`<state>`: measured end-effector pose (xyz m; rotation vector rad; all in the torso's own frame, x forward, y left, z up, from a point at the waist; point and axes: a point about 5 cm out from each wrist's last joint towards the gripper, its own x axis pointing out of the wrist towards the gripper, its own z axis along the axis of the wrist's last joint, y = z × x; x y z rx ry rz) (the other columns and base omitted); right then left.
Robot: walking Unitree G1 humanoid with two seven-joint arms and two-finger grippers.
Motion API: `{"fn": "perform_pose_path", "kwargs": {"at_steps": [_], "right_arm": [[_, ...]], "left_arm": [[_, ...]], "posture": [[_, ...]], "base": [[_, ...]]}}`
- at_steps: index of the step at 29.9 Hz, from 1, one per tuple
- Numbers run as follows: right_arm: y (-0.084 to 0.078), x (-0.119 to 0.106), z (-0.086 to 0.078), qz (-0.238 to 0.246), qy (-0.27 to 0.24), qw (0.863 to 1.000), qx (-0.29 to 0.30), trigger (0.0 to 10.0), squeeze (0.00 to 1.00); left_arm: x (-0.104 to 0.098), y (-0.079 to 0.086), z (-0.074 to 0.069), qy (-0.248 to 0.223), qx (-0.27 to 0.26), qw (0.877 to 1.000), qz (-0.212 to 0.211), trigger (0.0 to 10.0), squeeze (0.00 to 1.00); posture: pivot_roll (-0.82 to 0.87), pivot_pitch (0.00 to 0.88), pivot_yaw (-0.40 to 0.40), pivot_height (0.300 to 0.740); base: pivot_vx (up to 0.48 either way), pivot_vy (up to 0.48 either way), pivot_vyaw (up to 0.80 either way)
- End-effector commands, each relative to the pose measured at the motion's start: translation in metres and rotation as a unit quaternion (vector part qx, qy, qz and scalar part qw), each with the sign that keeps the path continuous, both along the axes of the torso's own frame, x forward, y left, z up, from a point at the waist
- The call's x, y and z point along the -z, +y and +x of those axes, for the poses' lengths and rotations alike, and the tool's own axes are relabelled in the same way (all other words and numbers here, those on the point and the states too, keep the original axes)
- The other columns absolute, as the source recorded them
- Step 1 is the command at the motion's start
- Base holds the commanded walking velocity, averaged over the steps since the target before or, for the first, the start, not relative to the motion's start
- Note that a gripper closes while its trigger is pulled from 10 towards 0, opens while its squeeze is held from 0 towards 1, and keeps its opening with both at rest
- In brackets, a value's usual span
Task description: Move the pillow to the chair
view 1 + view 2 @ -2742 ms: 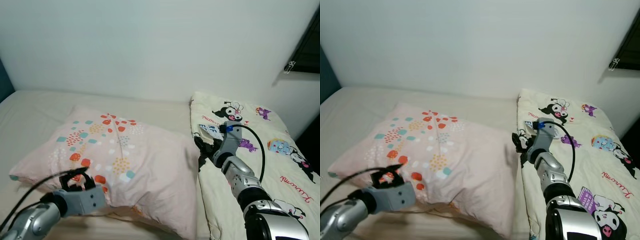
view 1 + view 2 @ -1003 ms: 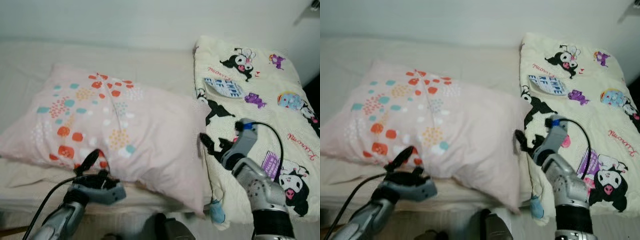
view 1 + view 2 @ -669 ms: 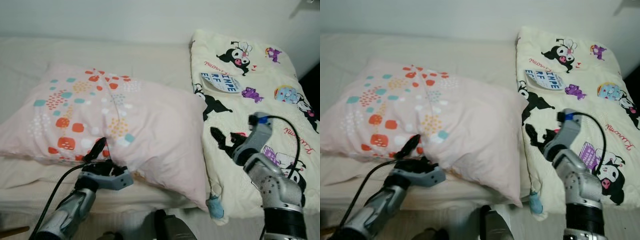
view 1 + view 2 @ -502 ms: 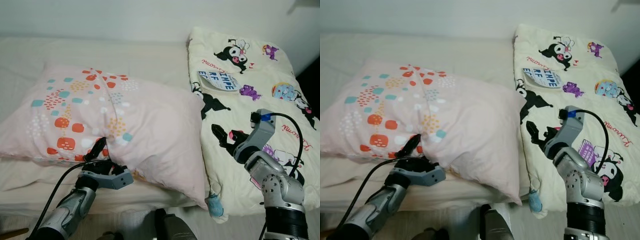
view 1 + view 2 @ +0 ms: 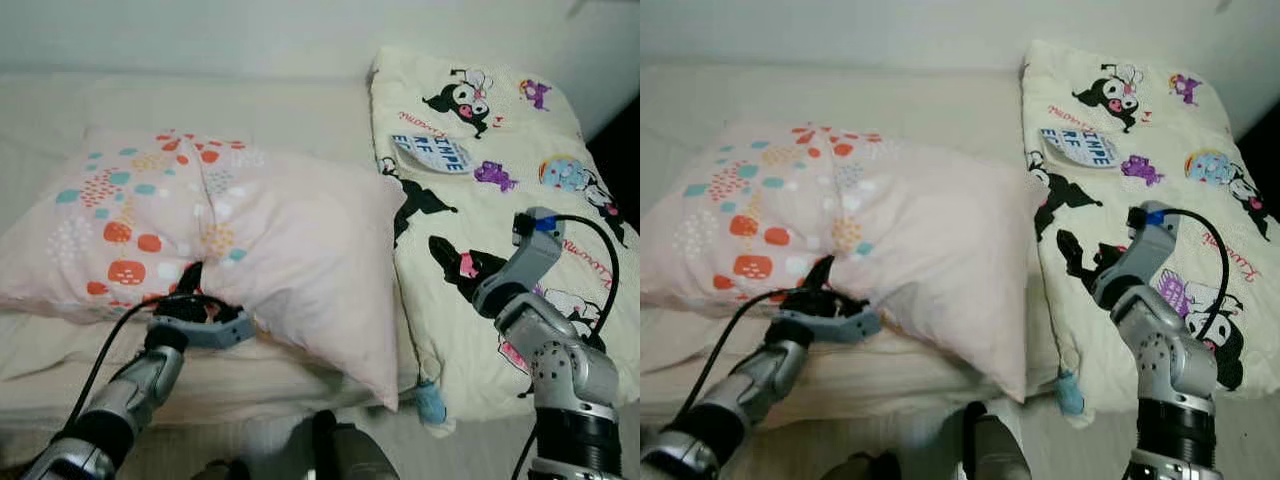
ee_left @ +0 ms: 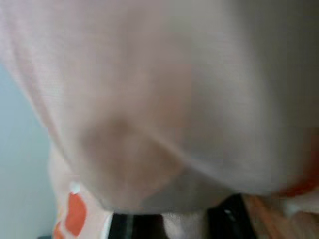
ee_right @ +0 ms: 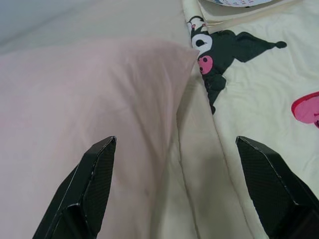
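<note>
Left eye view shows the left gripper (image 5: pixel 193 297) pressed into the near edge of the pillow (image 5: pixel 280 225), which lies on the left part of the bed (image 5: pixel 300 110), its right side touching the cartoon-print blanket (image 5: pixel 500 150). The fabric puckers around the black fingers, and the left wrist view has pink cloth bunched right against them, so they appear to be pinched on a fold of the pillow. The hold looks shallow: a pinch of loose cover at one edge may slide free once the pillow's weight hangs from it, or the cover alone may stretch while the filling sags and drags along the mattress. Lifted from that single point, the pillow would likely swing and droop, and its far right corner could catch on the blanket and pull it along. Further right, the right gripper (image 5: pixel 452 272) hovers over the blanket, just beside the pillow's right edge, with its fingers spread wide and holding nothing; in the right wrist view the pillow edge and the blanket lie between them. If it closes from there it might take in blanket as well as pillow. No chair can be made out, so the carry still lies ahead. Counted: one pillow, one blanket, one bed, two grippers.
</note>
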<state>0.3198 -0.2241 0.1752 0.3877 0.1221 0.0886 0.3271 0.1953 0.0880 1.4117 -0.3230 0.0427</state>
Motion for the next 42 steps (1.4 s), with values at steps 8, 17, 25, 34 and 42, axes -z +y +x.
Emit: {"fn": "perform_pose_path", "kwargs": {"at_steps": [8,17,25,34,42], "right_arm": [[0.015,0.003,0.003,0.029,-0.013,0.999,-0.027,10.0,0.0],[0.043,0.005,0.018,0.056,-0.039,0.995,-0.071,10.0,0.0],[0.066,-0.01,0.039,0.086,-0.093,0.985,-0.116,10.0,0.0],[0.082,-0.025,0.045,0.065,-0.159,0.968,-0.185,10.0,0.0],[0.098,-0.019,0.05,0.056,-0.158,0.958,-0.232,10.0,0.0]], "left_arm": [[-0.016,0.023,0.008,-0.025,-0.045,0.997,-0.058,0.0,0.0],[-0.09,0.052,0.025,-0.139,-0.085,0.959,-0.232,0.0,0.0],[-0.167,0.039,0.007,-0.222,0.0,0.888,-0.402,0.0,0.0],[-0.198,0.07,-0.034,-0.303,-0.061,0.821,-0.48,0.0,0.0],[-0.184,0.071,-0.049,-0.266,-0.098,0.825,-0.489,10.0,0.0]], "posture": [[-0.3,0.215,-0.014,0.735],[-0.21,0.075,0.01,0.735],[-0.13,0.0,-0.005,0.735],[-0.04,0.0,-0.036,0.735],[0.01,0.0,-0.056,0.735]], "base": [[0.0,0.0,0.0],[0.0,0.0,0.0],[0.0,0.0,0.0],[0.0,0.0,0.54],[0.0,0.0,0.74]]}}
